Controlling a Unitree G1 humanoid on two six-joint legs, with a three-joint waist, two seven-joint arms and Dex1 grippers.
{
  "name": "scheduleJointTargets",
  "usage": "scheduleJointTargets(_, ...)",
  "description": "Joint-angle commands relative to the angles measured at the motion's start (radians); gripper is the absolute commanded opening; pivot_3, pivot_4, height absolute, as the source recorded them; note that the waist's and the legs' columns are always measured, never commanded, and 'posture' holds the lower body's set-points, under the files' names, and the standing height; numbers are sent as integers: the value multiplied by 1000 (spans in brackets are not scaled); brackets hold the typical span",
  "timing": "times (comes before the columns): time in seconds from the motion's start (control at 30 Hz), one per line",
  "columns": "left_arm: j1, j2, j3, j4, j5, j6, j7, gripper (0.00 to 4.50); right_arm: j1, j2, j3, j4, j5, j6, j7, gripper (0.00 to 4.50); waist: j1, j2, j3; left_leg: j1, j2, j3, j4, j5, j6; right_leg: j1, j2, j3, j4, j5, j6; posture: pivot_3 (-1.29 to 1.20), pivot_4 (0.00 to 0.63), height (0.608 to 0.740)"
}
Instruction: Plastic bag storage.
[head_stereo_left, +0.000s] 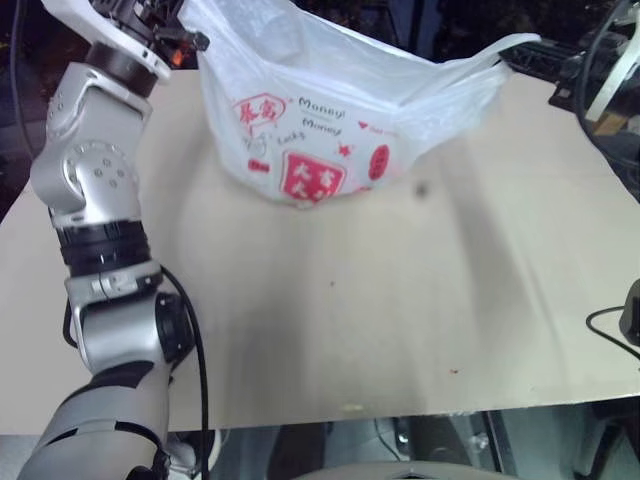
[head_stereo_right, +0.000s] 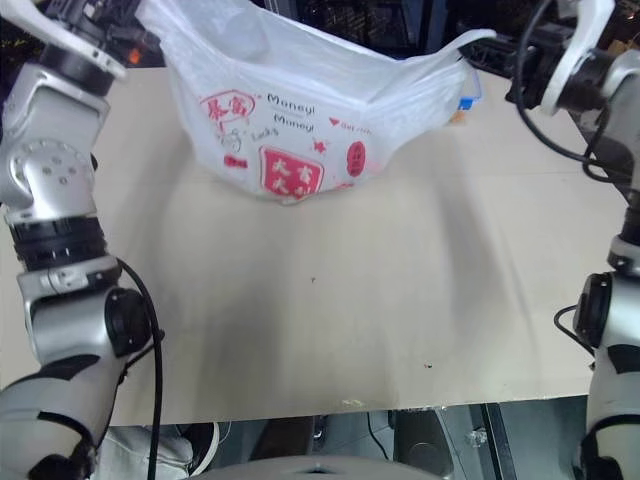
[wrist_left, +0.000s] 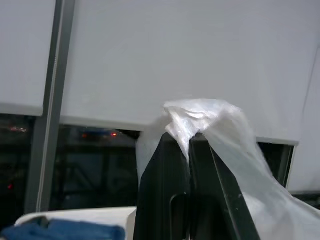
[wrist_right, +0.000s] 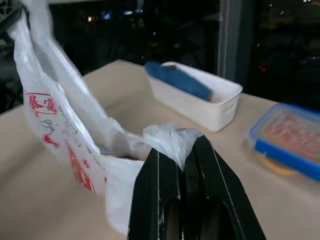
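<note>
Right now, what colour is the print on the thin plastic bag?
Red, on the thin translucent white plastic bag; clearest in the left eye view.

A broad, pale beige tabletop (head_stereo_left: 380, 300) with a matte surface fills the foreground. Beyond its far edge the room is dark, with black metal framework (head_stereo_right: 360, 20). Light grey wall panels (wrist_left: 190, 55) stand above a dark band dotted with small lights.
</note>
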Motion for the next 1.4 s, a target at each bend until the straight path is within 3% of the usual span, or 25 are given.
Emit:
scheduleJointTargets(0.03,-38,28,13,24,30,-30,-64,0,-55,-74,-75,16,-9,-61,25,71,0,0,0,-1,0,0,-1,0,0,-1,0,-1,-1,0,0,0,150,740)
scheduleJointTargets(0.1,-30,22,17,23,28,-20,-83,0,-63,-100,-91,21,5,-60,46,71,-1,0,0,-11,0,-1,0,0,0,-9,-1,-2,-2,0,0,0,150,740)
scheduleJointTargets(0.23,29,15,14,-18,26,4,-118,0,-91,-117,-123,30,48,-40,54,71,-5,1,1,-12,0,1,-1,0,0,-11,-2,-3,-3,0,0,0,150,740)
scheduleJointTargets(0.33,73,23,22,-29,34,15,-130,0,-30,-106,-89,-15,66,-8,88,71,-12,1,1,-11,0,1,-2,0,0,-11,-2,-4,-2,0,0,0,150,740)
scheduleJointTargets(0.43,124,41,32,-51,30,28,-156,817,47,-90,-82,-74,105,30,119,1368,-18,1,1,-10,0,0,0,0,0,-10,-2,-4,0,0,0,0,150,740)
scheduleJointTargets(0.63,337,136,117,-226,-89,196,-220,3528,280,-134,-173,-198,215,83,211,4189,-26,1,1,-8,0,1,5,0,0,-10,-2,-2,10,0,0,0,150,740)
scheduleJointTargets(0.67,409,155,155,-268,-121,238,-233,4076,328,-129,-224,-206,251,90,222,4490,-26,1,1,-8,0,1,6,0,0,-10,-2,-2,11,0,0,0,150,740)
scheduleJointTargets(0.73,577,186,217,-338,-142,298,-259,4484,418,-108,-354,-196,344,120,238,4500,-27,2,0,-7,0,2,9,0,0,-10,-2,-1,14,0,0,0,150,740)
scheduleJointTargets(0.83,832,183,296,-438,-144,333,-260,4484,545,-78,-543,-102,435,140,189,4500,-24,2,0,-2,1,3,12,-3,4,-5,-1,1,13,0,0,0,150,740)
scheduleJointTargets(0.93,1014,155,319,-502,-105,311,-248,4484,684,-59,-615,-54,424,110,186,4500,-13,1,0,3,1,2,14,-3,5,0,-1,1,14,0,0,0,150,740)
scheduleJointTargets(1.0,1104,132,311,-552,-74,296,-225,4484,816,-34,-545,-118,308,-3,194,4500,-6,1,0,14,1,2,14,-3,5,13,0,-1,14,0,0,0,150,740)
scheduleJointTargets(1.07,1205,71,266,-657,-34,279,-172,4484,1017,-5,-388,-259,126,-209,261,4500,0,1,-1,22,2,3,13,-3,5,18,1,2,13,-3,-3,0,150,740)
scheduleJointTargets(1.13,1267,28,209,-722,30,254,-121,4484,1115,27,-302,-312,20,-363,287,4500,-1,2,-2,28,3,5,13,-3,5,23,1,3,13,-5,0,0,150,740)
scheduleJointTargets(1.27,1350,-22,112,-759,191,97,-112,4484,1172,71,-235,-281,-92,-590,331,4500,-6,5,-3,33,4,13,16,-3,4,24,2,11,15,-4,2,0,150,740)
scheduleJointTargets(1.4,1411,-51,72,-757,262,-2,-129,4484,1189,72,-209,-241,-132,-676,350,4500,-7,2,-4,40,5,18,14,-3,4,29,3,16,14,-4,3,0,150,740)
